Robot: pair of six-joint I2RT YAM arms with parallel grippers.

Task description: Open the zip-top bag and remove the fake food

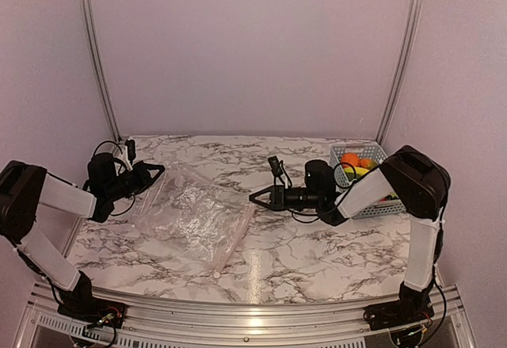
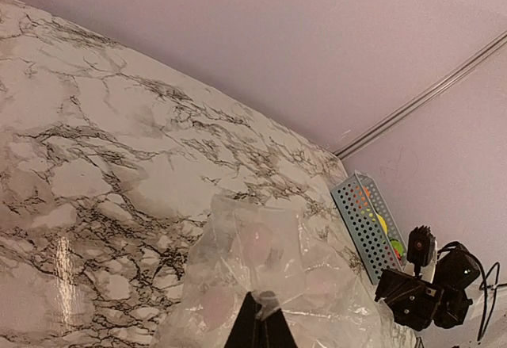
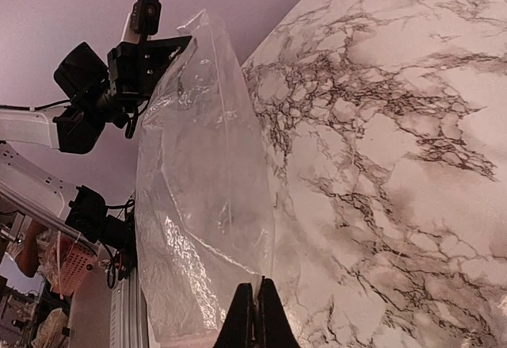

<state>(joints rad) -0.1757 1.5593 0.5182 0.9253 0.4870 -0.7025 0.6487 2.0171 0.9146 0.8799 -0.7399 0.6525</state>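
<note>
The clear, crinkly zip-top bag (image 1: 194, 215) lies stretched between my two grippers on the marble table and looks empty. My left gripper (image 1: 158, 172) is shut on the bag's far left corner; the left wrist view shows its jaws (image 2: 265, 299) pinching a fold of the bag (image 2: 269, 261). My right gripper (image 1: 253, 198) is shut on the bag's right edge; the right wrist view shows its jaws (image 3: 255, 286) closed on the plastic (image 3: 198, 189). The fake food (image 1: 356, 162), orange, yellow and green pieces, sits in the basket at the right.
The light blue slotted basket (image 1: 372, 205) stands at the right behind my right arm and also shows in the left wrist view (image 2: 366, 225). Aluminium frame posts (image 1: 99, 55) rise at the back corners. A rail (image 1: 238, 316) runs along the table's near edge.
</note>
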